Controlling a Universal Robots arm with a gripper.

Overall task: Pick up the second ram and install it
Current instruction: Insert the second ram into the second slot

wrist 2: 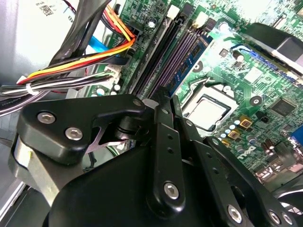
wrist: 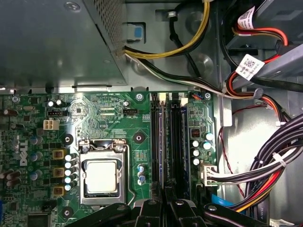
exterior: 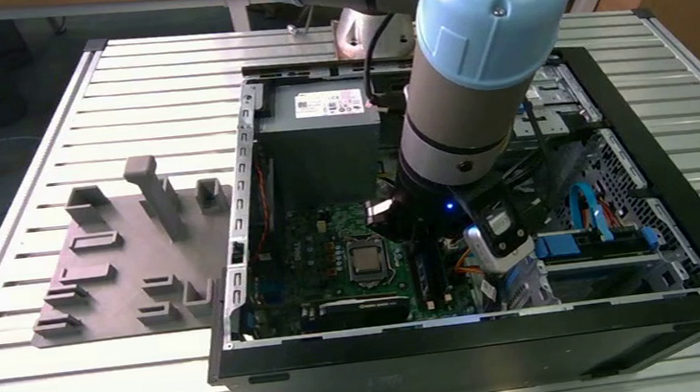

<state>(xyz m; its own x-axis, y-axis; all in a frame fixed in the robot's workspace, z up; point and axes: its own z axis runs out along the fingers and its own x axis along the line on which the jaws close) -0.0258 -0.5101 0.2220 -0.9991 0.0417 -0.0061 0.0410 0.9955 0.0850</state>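
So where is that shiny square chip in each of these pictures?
Exterior view: square chip mid-board, on the exterior view's left of the arm.
Second wrist view: square chip beside the memory slots.
First wrist view: square chip inside its metal frame.
Shared landmark: the long memory slots alongside it.

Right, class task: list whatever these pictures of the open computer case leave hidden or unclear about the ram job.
1. Both wrist views: the hand covers one end of the memory slots, so whether the second ram is gripped or already seated cannot be told.
2. Exterior view: the arm blocks those slots.
3. First wrist view: the motherboard is cut off by the picture's edge.
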